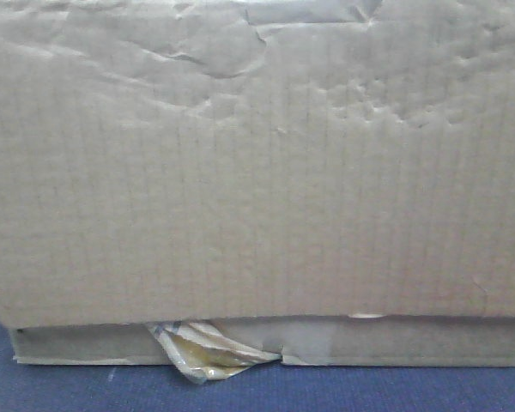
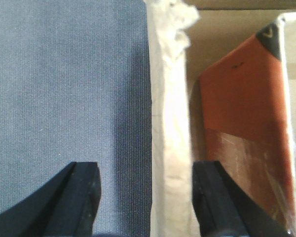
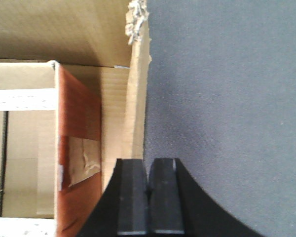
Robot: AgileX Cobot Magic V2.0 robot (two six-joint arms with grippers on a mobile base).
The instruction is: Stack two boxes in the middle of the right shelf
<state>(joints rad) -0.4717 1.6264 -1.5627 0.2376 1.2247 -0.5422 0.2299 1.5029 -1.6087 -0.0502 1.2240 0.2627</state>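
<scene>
Near: left tool (image 2: 147, 170), black jaws wide, straddling the torn upright wall of an open tan cardboard box (image 2: 170, 123). One finger is over blue-grey woven cloth (image 2: 64, 89), the other inside, beside an orange-brown panel (image 2: 241, 98). The right tool (image 3: 148, 170) has its pads pressed together at a frayed cardboard wall edge; whether it pinches it, cannot tell. Front view: flat tan cardboard box (image 1: 412, 343) with crumpled yellowish tape scrap (image 1: 202, 348) lies on the cloth. Behind and above, tall creased tan cardboard box (image 1: 257, 172) sits on top.

1. A blue-grey woven surface (image 1: 395, 393) carries everything and fills the foreground.
2. The flat cardboard box (image 1: 429, 342) lies directly on it.
3. A crumpled yellowish tape scrap (image 1: 202, 354) sags from that box's front edge onto the fabric.
</scene>
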